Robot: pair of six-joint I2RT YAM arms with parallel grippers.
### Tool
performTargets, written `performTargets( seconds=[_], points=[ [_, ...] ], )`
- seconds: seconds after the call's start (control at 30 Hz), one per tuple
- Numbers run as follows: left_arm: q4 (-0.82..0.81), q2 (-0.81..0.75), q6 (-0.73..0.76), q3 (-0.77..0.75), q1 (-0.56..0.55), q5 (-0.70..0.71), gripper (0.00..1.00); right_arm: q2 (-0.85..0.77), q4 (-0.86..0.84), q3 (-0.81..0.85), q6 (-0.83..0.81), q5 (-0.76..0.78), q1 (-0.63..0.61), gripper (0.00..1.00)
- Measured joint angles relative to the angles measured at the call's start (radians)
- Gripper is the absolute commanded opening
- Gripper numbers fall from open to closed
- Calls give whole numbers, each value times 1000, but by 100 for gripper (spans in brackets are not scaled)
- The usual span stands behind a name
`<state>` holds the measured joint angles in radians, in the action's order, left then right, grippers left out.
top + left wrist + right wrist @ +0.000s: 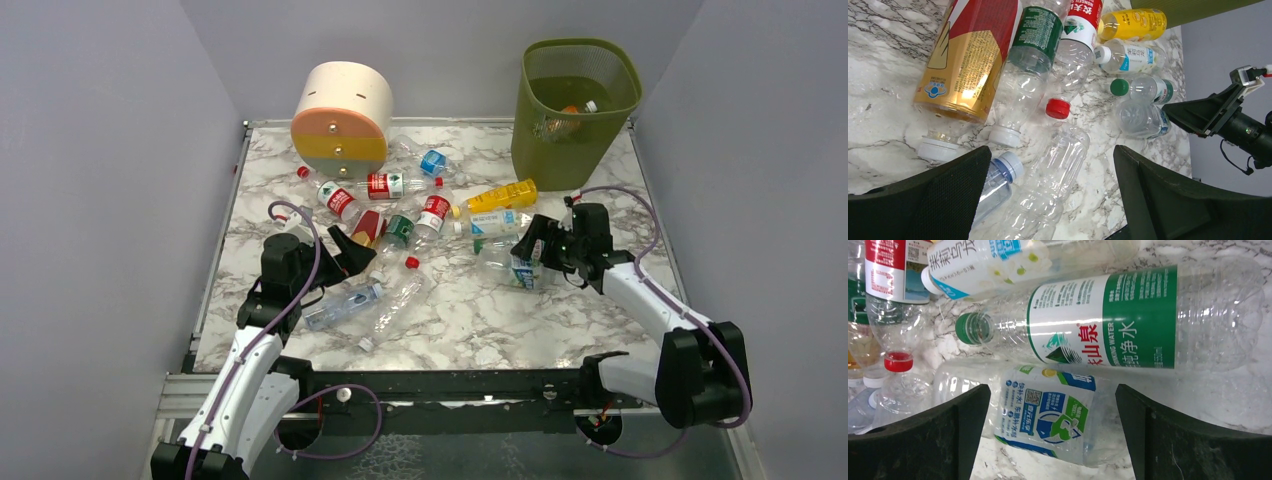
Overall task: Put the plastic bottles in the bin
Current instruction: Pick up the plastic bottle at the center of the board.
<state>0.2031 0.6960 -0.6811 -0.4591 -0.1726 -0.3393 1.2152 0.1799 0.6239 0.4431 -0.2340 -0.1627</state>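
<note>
Right hand (1053,440) is open, fingers wide apart, clamped on nothing. The blue-label bottle (1048,415) lies on the table (1228,405) right under it, inside the gap, touching neither finger as far as the wrist view shows. Its long axis runs nearly finger to finger, one end toward each. Judgement: closing as it stands would squeeze the bottle endwise, so the wrist likely needs a turn first or the bottle pops out. Just beyond it and roughly parallel lies the green-label bottle (1118,320), and past that a white-and-blue bottle (988,260). Left hand (1048,200) is also open and empty. The white-capped clear bottle (1053,165) lies in its gap, long axis pointing straight away from the hand, cap at the near end, so it sits across the closing line, which looks like the easier grab. A blue-capped bottle (998,177) lies just beside it, partly under one finger. Ahead of this hand is the heap, with the gold-and-red bottle (968,55) and others touching side by side. The bin (560,150) stands upright near the right hand, off to its side and farther from the bases. It is well apart from the left hand, with the heap between, so the right arm is the nearer carrier. The bin holds at least one orange bottle (565,122); I cannot tell the rest through the mesh. The round drawer box (342,118) sits beyond the left hand, drawers shut, contents hidden. Most bottles are on the table, so the task looks early.
</note>
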Motion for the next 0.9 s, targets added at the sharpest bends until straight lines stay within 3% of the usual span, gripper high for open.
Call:
performTargets(
  seconds=[0.57,0.9],
  points=[
    [-30,21,-12,18,-6,0,99,-182,4,-130,2,-83,-95,99],
    [-41,26,-15,20,-13,0,99,-110,16,-114,37,18,-365,98]
  ],
)
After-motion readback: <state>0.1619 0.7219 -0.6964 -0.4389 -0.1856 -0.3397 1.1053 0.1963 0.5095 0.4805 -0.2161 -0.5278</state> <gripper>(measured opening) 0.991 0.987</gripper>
